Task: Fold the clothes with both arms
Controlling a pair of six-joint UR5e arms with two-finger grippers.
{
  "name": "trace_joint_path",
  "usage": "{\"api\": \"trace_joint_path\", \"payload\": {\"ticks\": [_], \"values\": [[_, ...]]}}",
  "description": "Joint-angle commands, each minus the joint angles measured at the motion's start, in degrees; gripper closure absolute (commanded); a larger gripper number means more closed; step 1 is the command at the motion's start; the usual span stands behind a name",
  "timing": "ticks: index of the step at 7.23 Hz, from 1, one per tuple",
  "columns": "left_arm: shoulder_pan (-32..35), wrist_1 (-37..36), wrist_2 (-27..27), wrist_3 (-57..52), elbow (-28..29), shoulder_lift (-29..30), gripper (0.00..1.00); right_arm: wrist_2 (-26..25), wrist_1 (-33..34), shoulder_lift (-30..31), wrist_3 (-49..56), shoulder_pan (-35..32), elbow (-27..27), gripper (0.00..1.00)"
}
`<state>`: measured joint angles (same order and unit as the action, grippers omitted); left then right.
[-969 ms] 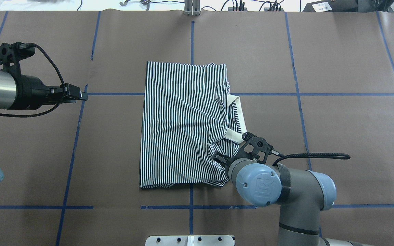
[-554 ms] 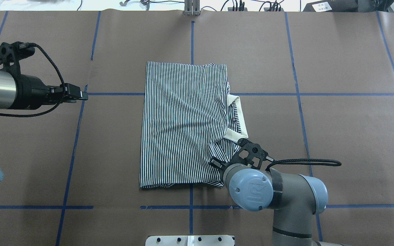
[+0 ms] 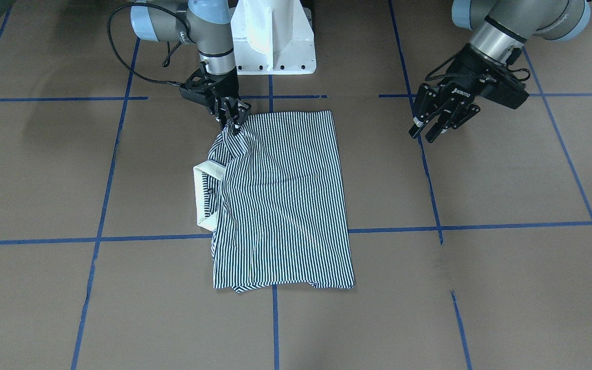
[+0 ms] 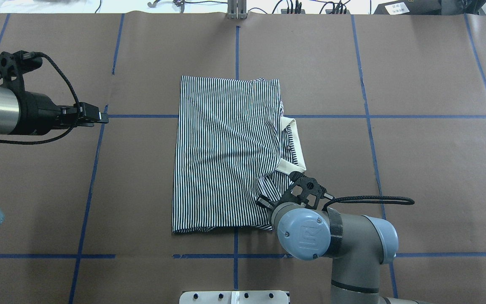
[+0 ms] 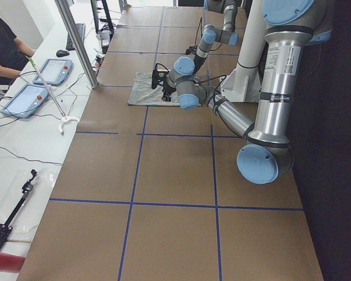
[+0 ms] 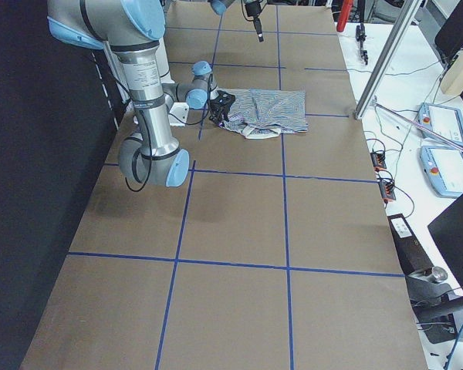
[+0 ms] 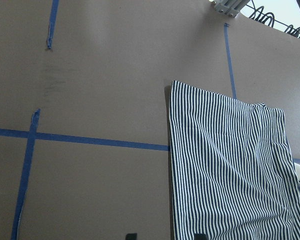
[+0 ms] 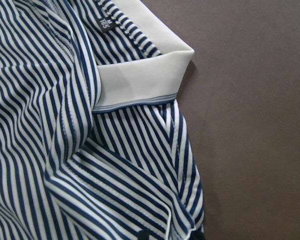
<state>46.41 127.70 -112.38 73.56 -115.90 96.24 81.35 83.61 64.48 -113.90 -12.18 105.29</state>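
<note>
The striped polo shirt [image 4: 222, 156] lies folded into a rectangle at the table's middle, its cream collar [image 4: 293, 143] sticking out on the right side. My right gripper [image 3: 233, 122] is closing on the shirt's near right corner, and the fabric there is bunched and slightly raised. In the right wrist view the striped cloth [image 8: 65, 125] and collar [image 8: 140, 75] fill the left and middle of the frame. In the overhead view the right wrist hides only part of that gripper. My left gripper [image 3: 422, 136] hovers open above bare table, well left of the shirt [image 7: 230, 165], holding nothing.
Brown paper with blue tape lines [image 4: 236, 116] covers the table. The white pedestal base [image 3: 273, 41] stands at the robot's edge, close behind the shirt. Cables lie along the far edge [image 4: 289, 6]. A person [image 5: 3, 47] sits at a side bench with tablets [image 5: 23, 99].
The right arm has shifted left and slightly toward the robot, while the shirt has barely moved. The left arm has barely moved.
</note>
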Motion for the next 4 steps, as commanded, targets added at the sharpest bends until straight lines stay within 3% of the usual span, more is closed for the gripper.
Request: {"api": "trace_joint_path", "payload": {"ticks": [1,4], "values": [[0.0,0.0,0.0,0.0,0.0,0.0,0.51,0.2,0.2,0.5,0.3,0.1,0.3,1.0],[-0.3,-0.6,0.0,1.8,0.1,0.6,0.51,0.2,4.3,0.9,1.0,0.1,5.6,1.0]]}}
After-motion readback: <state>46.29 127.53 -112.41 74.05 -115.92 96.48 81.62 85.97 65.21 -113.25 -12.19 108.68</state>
